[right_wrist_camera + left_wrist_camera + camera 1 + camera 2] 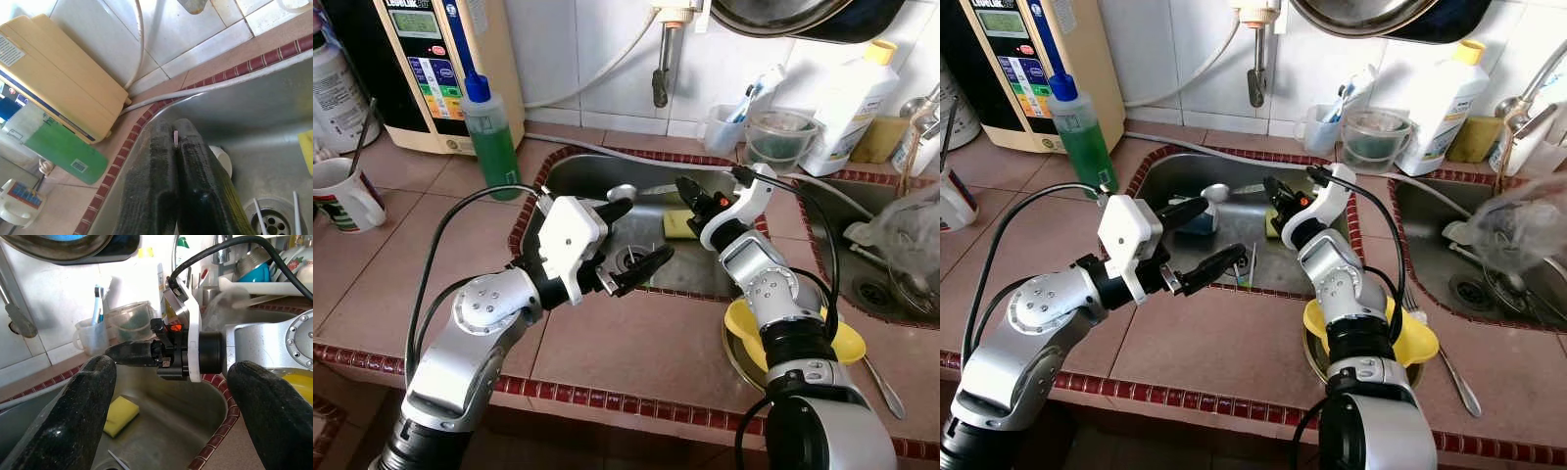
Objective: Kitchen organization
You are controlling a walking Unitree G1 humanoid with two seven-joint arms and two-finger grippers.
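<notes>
- Terracotta tiled counter [636, 343] with a dark red trim surrounds the steel sink [587, 176], which serves as the landmark for everything else
- Beige water purifier [431, 69] stands on the counter beyond the sink's far left corner, against the white tiled wall
- Left gripper [631, 235] hovers over the near left part of the sink, its two black fingers [88, 396] spread wide apart with nothing between them
- Right gripper [690, 196] reaches over the sink's right side, fingers pressed together; a thin pale sliver shows at the seam in the right wrist view, too small to tell what it is
- White detergent bottle [847, 108] stands behind the sink's far right corner
- Green soap bottle [489, 132] with a blue cap stands on the counter just left of the sink's rim
- Yellow bowl [847, 343] sits on the counter to the right of the sink's near edge, partly under the right arm
- White mug [347, 196] stands well to the left of the sink
- Yellow sponge [677, 225] lies inside the sink, near its right wall, just beside the right gripper
</notes>
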